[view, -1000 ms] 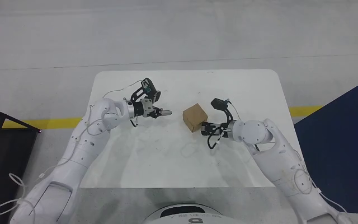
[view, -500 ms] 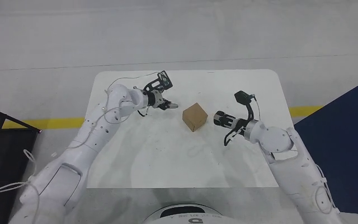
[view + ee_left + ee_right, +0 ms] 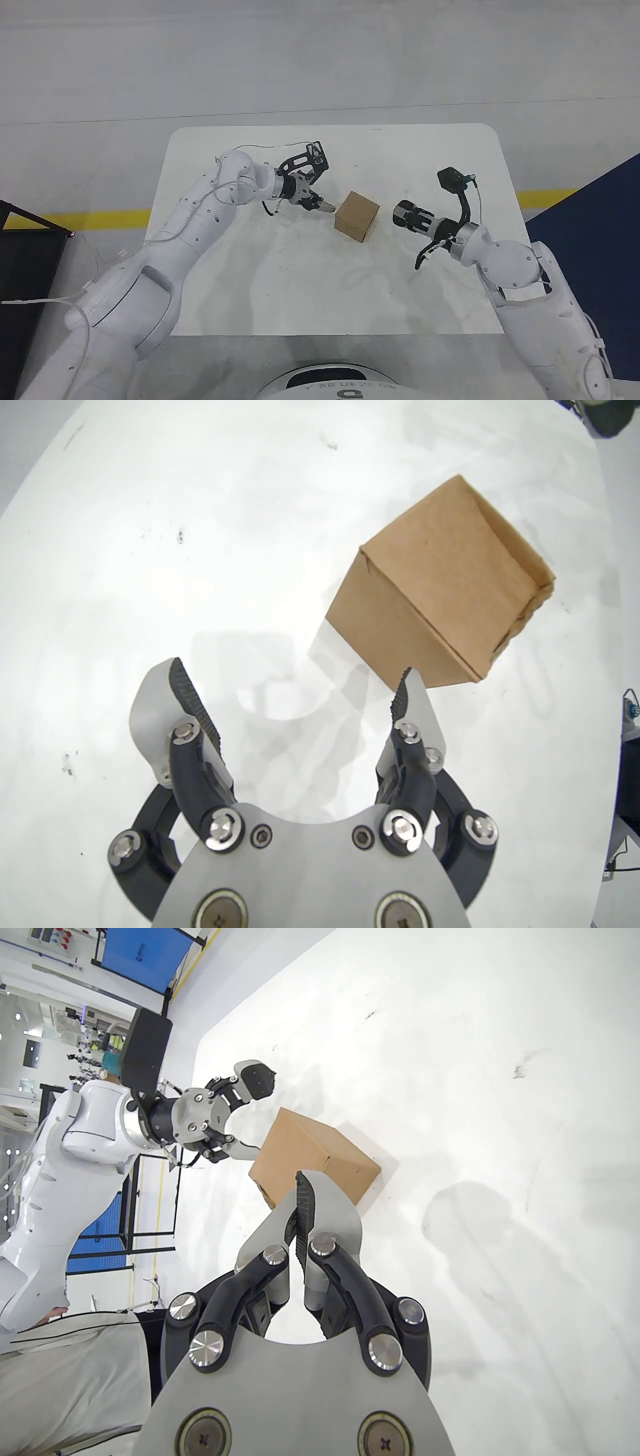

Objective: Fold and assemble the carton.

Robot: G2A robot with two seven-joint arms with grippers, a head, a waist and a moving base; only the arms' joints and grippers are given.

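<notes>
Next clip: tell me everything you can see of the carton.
The carton is a plain brown cardboard box, already folded into a near-cube, with raw flap edges showing at one end. It sits flat on the white table, turned askew to its edges. The open left claw is at one side, contact unclear; the shut right claw is apart.

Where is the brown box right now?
In the top view the carton sits near the middle of the white table, between the left gripper and the right gripper.
</notes>
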